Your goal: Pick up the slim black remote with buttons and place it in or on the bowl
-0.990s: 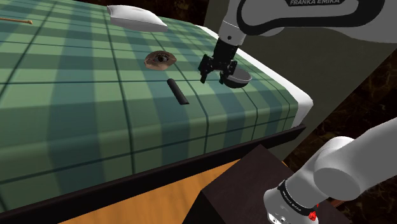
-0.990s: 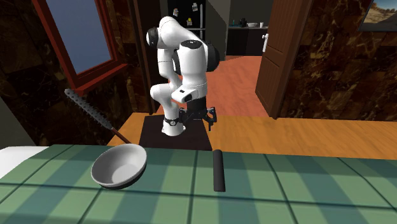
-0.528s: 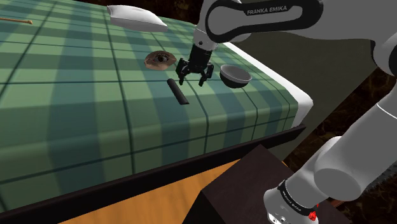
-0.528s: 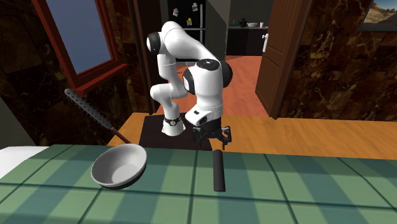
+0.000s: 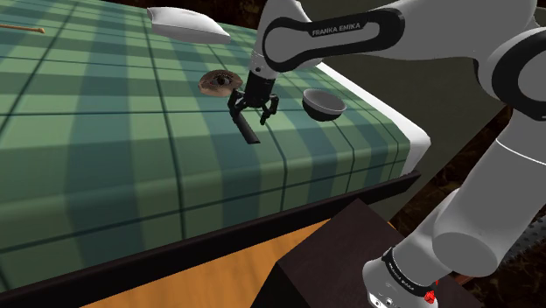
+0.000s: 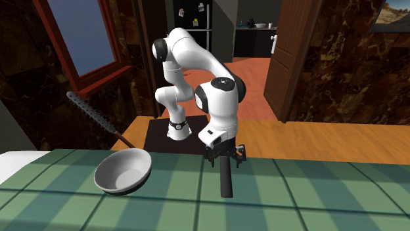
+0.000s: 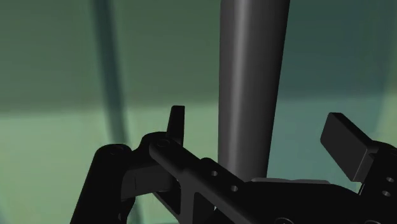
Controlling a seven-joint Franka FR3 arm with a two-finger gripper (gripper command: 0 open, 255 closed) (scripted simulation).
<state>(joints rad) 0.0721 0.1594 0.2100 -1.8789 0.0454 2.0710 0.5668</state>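
Remote (image 5: 246, 128), shoulder view: a slim black bar lying flat on the green plaid bed (image 5: 105, 157). It is near a brown round thing (image 5: 220, 82), and the bowl (image 5: 324, 104) is further toward this view's right. The remote touches neither. The hand (image 5: 254, 110) points down, low over the remote's far end. The bowl stands close to the bed's white edge.

Second exterior view: the hand (image 6: 225, 157) is over the end of the remote (image 6: 226, 178) nearest the stand, not over its middle. The bowl (image 6: 123, 172) sits well apart, toward this view's left.

Wrist view: the fingers (image 7: 177, 121) are spread, one on each side of the remote (image 7: 251, 76). A gap shows on both sides, so nothing is pinched.

Risks (judgement):
- An end grip leaves most of the bar's length hanging to one side. On lifting it may swing down or twist out of the pads.
- The bar is thin and lies flat on the cover. If the hand closes too high, the pads may skim its top and meet on nothing.
- The remote looks longer than the bowl is wide. Released off-centre, it could lever over the rim and slide off.
- The bowl is near the bed's edge, so a nudge on arrival could push it off.
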